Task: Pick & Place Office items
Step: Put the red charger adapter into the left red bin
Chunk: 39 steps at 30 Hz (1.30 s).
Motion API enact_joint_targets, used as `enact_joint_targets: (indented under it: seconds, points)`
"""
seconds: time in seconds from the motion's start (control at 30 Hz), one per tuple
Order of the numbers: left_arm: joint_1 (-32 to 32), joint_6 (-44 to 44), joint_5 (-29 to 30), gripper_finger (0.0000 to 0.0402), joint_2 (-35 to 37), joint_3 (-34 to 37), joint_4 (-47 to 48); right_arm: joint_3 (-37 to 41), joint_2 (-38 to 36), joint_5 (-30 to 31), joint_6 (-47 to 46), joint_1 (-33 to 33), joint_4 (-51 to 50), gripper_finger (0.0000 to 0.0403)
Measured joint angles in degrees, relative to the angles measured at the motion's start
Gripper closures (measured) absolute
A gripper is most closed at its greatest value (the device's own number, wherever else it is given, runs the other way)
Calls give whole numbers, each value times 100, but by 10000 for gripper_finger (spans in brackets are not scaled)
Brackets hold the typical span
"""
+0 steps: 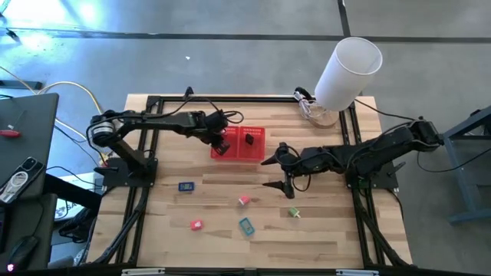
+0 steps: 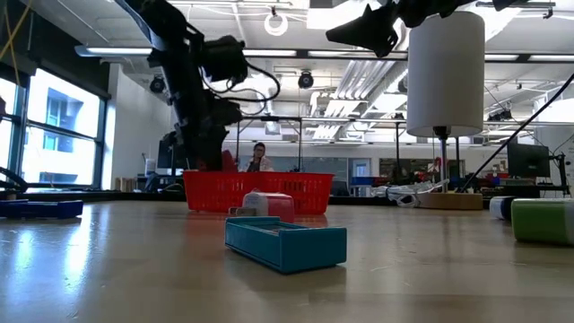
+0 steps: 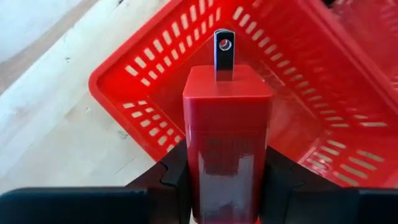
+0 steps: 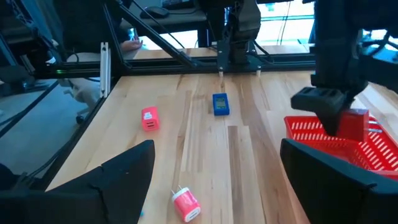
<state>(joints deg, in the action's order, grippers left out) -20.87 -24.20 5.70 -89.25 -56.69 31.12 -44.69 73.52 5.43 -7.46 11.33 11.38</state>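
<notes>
My left gripper (image 1: 224,142) is shut on a red block with a metal prong (image 3: 227,118), over the left compartment of the red mesh basket (image 1: 239,156). A small dark item (image 1: 249,141) shows in the right compartment. On the table lie a dark blue item (image 1: 186,186), a pale pink one (image 1: 244,201), a red-pink one (image 1: 196,225), a teal one (image 1: 246,226) and a green one (image 1: 294,212). My right gripper (image 1: 272,172) hangs open above the table, right of the basket, holding nothing. My left gripper pinches the red block by two opposite sides (image 3: 189,171) between its two fingers (image 3: 171,180), at the end away from the prong. The fingers slant down from the table's left side. The block is lifted clear, its prong end (image 3: 224,53) pointing sideways.
A big white cylinder (image 1: 349,70) stands at the table's far right corner beside coiled cable (image 1: 318,113). The black frame rails (image 1: 153,100) run along the far, left and right edges. Bare wood lies between the basket and the scattered items.
</notes>
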Motion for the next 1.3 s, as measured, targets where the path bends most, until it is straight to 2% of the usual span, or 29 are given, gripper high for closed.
enact_joint_targets:
  seconds: [0.23,0.63,1.0,1.3]
  points:
    - [-121,21,-485,281,-251,-2,-189,0,0,-4,0,0,0,69]
    - [-121,-25,-492,275,-251,-2,-253,0,0,-4,0,0,-22,69]
    - [-108,-22,-487,233,-251,0,-295,0,0,-4,-2,2,-22,69]
    - [-108,127,-478,230,-249,-30,-518,0,0,-4,-2,2,-22,69]
